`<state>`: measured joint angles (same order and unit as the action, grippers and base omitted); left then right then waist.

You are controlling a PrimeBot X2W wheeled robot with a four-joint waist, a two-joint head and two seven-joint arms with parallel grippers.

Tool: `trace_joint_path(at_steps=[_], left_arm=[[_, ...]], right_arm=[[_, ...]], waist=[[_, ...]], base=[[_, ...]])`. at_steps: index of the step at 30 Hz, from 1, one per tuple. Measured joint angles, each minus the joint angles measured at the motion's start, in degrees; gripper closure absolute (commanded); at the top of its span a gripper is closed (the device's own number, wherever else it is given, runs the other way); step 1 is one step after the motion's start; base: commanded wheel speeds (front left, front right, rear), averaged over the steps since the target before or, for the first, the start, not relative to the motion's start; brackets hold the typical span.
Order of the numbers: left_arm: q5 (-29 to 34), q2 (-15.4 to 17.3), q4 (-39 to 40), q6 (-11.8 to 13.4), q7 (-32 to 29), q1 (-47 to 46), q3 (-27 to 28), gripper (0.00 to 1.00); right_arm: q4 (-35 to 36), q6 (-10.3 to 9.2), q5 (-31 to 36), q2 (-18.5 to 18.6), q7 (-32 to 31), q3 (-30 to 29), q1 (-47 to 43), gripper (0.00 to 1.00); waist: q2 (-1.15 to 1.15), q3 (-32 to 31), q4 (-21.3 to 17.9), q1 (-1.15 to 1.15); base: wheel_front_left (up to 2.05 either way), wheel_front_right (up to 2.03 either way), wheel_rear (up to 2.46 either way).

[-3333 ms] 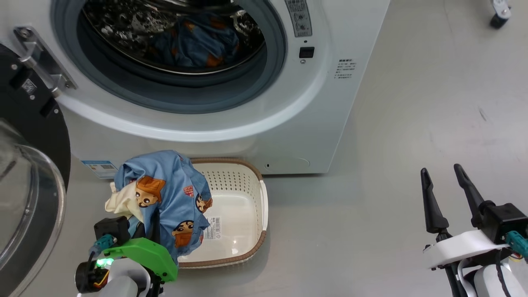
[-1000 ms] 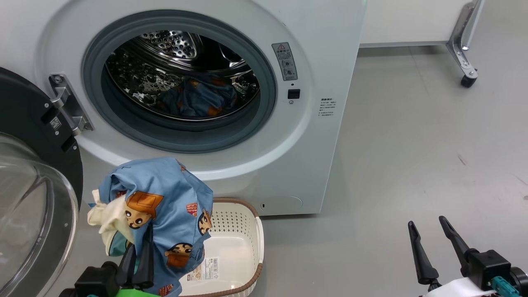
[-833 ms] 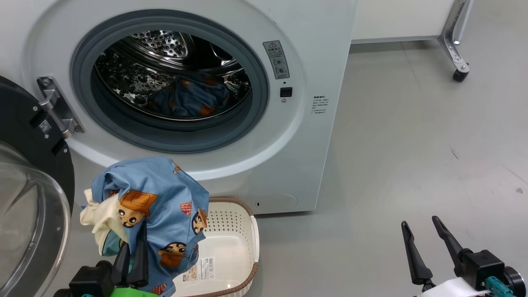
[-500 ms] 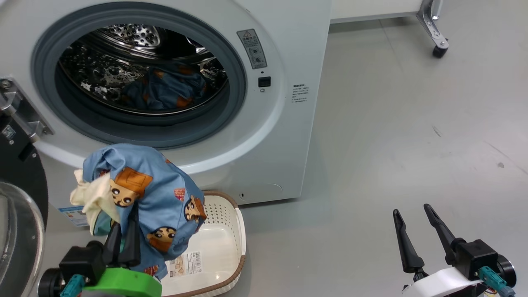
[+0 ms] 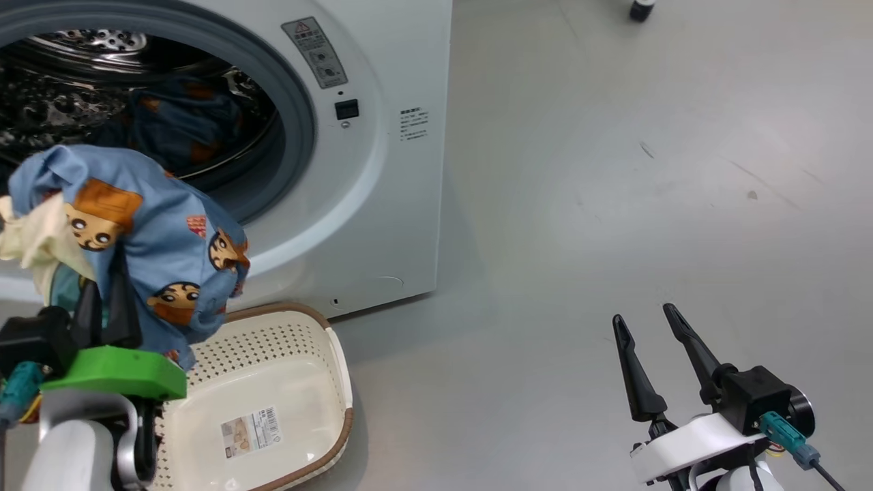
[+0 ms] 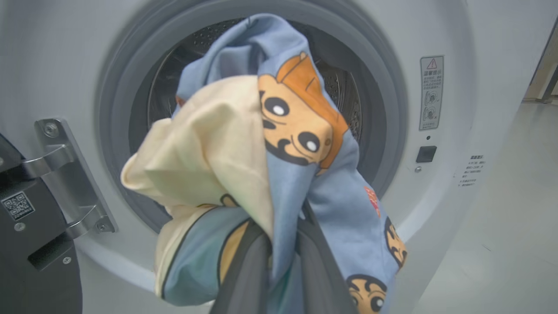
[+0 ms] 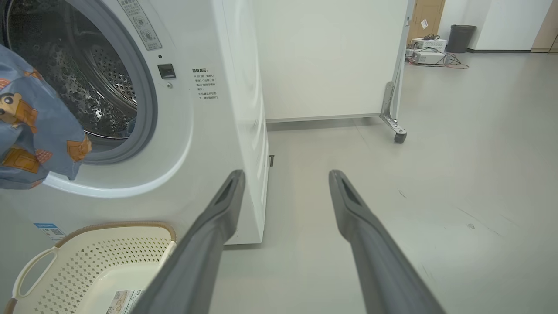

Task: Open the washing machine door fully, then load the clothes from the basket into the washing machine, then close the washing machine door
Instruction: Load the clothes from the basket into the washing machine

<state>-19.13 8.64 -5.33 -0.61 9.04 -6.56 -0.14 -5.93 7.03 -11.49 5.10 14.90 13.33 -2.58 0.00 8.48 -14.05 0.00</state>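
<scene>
My left gripper (image 5: 106,300) is shut on the clothes (image 5: 157,225), a light blue bundle with orange cartoon figures and a cream piece. It holds them up in front of the washing machine (image 5: 382,204) at the lower edge of the drum opening. In the left wrist view the clothes (image 6: 279,131) hang over the left gripper (image 6: 281,244) and cover much of the drum. Another blue garment (image 5: 181,123) lies inside the drum. The basket (image 5: 341,382) sits on the floor below, with nothing in the part I can see. The washing machine door (image 6: 26,218) stands swung open at the hinge. My right gripper (image 5: 643,315) is open and holds nothing.
A white panel on a caster leg (image 7: 399,135) stands behind the washing machine (image 7: 226,109). A dark bin (image 7: 460,38) and some boxes with cables sit far back. Bare grey floor stretches to the right around my right gripper (image 7: 286,174). The basket (image 7: 117,226) lies to its left.
The head camera has swung right and down. My left gripper has lifted the clothes from above the basket up to the drum opening. The right gripper has stayed open.
</scene>
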Motion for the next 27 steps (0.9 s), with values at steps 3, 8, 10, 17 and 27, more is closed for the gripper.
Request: trace_joint_path(at_steps=[3,8,10,17,27], left_arm=[[-0.21,1.26,-1.60,0.38,-0.71,-2.60,1.59,1.00],[-0.89,3.88,-4.98,1.08,-2.20,-6.17,4.08,1.00],[-0.89,5.27,-6.24,1.19,-2.88,-7.50,5.08,1.00],[-0.66,10.25,-9.10,1.74,-4.53,-14.22,8.01,1.00],[0.41,13.01,-14.15,2.18,-4.78,-23.78,8.34,1.00]], right_arm=[[-0.01,0.00,-0.08,-0.48,0.00,0.69,0.83,0.00],[-0.09,0.00,-0.58,-1.45,0.01,1.77,1.24,0.00],[-0.16,0.00,-0.59,-1.58,0.00,2.14,1.25,0.00],[-0.31,0.00,-1.24,-1.91,0.00,3.41,1.52,0.00],[-0.27,0.00,-2.19,-2.60,0.00,3.63,2.17,0.00]], waist=[[0.00,1.09,-2.04,0.00],[0.00,2.91,-5.48,0.00],[0.00,3.66,-6.86,0.00],[0.00,6.59,-11.34,0.00],[0.00,11.91,-15.65,0.01]], base=[[0.00,0.00,0.00],[0.00,0.00,0.00],[0.00,0.00,0.00],[0.00,0.00,0.00],[0.00,0.00,0.00]])
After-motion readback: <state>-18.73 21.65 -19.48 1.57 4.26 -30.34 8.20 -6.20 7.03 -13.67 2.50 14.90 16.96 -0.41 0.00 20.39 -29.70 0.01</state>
